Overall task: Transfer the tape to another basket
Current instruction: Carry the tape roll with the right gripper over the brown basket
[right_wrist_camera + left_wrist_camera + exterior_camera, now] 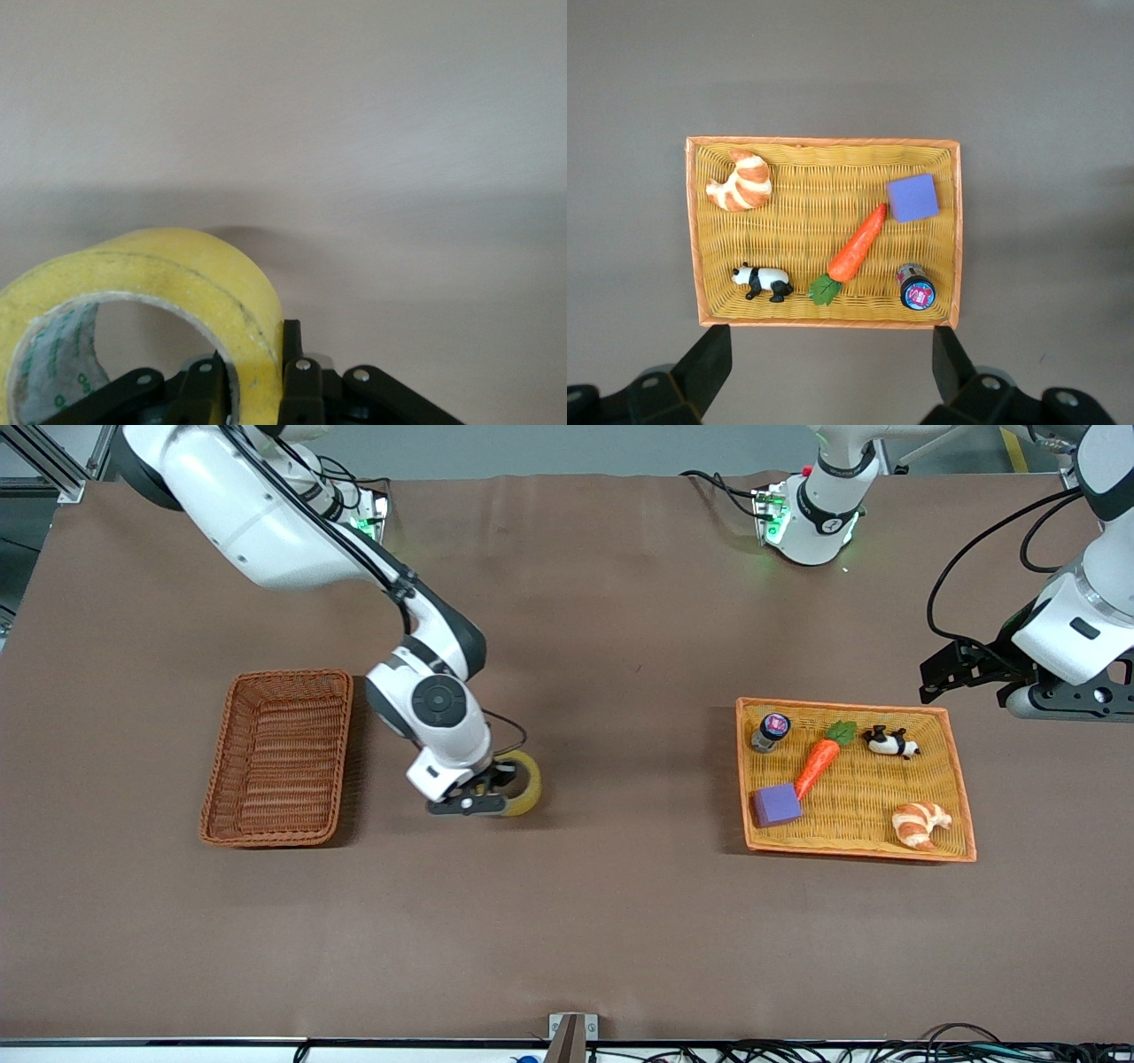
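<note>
The right tool (483,797) is clenched on the wall of the tape (523,781), one finger inside the ring, low over the worktop (620,646) just beside the empty basket (279,757). The left tool (828,367) waits released above the yellow basket (824,142).

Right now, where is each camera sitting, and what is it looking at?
Front view: high across the table, facing both arms; shows the right gripper pinching the tape beside the basket, and the left gripper open.
Left wrist view: looks down on the orange-yellow basket; its own open fingers show.
Right wrist view: looks along the tape; its own fingers clamp the wall.
Shared: front and right wrist views both show the tape.
</note>
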Action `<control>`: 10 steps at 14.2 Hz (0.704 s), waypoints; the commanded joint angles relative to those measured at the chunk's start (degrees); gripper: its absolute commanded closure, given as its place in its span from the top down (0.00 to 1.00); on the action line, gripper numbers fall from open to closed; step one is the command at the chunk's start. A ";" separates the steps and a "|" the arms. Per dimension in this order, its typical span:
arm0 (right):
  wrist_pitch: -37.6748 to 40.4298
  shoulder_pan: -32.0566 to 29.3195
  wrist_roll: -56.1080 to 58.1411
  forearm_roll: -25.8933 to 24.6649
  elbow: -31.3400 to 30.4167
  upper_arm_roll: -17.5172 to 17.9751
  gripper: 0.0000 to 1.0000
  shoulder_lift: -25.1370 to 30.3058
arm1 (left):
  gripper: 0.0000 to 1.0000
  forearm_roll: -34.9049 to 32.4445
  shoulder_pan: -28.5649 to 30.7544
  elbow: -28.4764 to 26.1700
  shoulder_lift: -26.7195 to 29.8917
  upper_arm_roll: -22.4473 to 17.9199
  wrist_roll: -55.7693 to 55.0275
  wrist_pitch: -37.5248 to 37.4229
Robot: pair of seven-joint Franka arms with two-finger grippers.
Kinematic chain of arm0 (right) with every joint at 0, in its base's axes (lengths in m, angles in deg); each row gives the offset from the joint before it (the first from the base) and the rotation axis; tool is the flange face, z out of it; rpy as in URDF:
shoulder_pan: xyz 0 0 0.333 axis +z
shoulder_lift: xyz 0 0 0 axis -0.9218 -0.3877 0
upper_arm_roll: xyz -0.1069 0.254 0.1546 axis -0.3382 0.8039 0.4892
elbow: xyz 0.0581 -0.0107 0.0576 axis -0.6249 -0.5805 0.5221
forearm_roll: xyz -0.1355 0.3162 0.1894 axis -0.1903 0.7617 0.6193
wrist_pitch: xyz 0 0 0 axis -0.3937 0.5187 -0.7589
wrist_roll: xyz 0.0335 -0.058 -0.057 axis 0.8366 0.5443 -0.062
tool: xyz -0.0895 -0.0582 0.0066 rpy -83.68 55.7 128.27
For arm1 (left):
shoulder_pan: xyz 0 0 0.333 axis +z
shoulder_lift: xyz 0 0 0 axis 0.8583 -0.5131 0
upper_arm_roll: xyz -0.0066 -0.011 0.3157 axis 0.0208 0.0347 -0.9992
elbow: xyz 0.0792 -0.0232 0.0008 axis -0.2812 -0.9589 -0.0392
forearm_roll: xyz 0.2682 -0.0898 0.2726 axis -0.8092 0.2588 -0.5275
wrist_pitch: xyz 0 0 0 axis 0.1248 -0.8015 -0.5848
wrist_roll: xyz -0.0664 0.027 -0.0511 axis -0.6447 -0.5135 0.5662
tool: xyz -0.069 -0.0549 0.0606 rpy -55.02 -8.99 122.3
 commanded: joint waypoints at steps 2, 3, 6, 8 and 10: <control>7.82 -4.56 6.22 5.83 -2.70 -3.27 0.00 13.53 | 1.00 -1.18 0.01 0.55 0.12 0.23 -0.78 0.21; 9.66 -4.30 9.74 7.68 -2.70 -6.61 0.00 15.81 | 1.00 -1.18 -0.07 0.55 0.21 0.23 -0.87 0.21; 13.36 -4.39 20.89 10.94 -4.27 -13.73 0.00 20.83 | 1.00 -1.27 0.27 0.55 0.12 0.14 0.01 0.21; 12.93 -4.39 27.41 11.29 -8.31 -18.13 0.00 24.00 | 1.00 -1.27 0.80 0.55 0.21 0.05 0.28 0.21; 12.75 -4.47 34.44 13.74 -10.86 -21.91 0.00 25.85 | 1.00 -1.27 0.89 0.55 0.21 0.05 0.28 0.21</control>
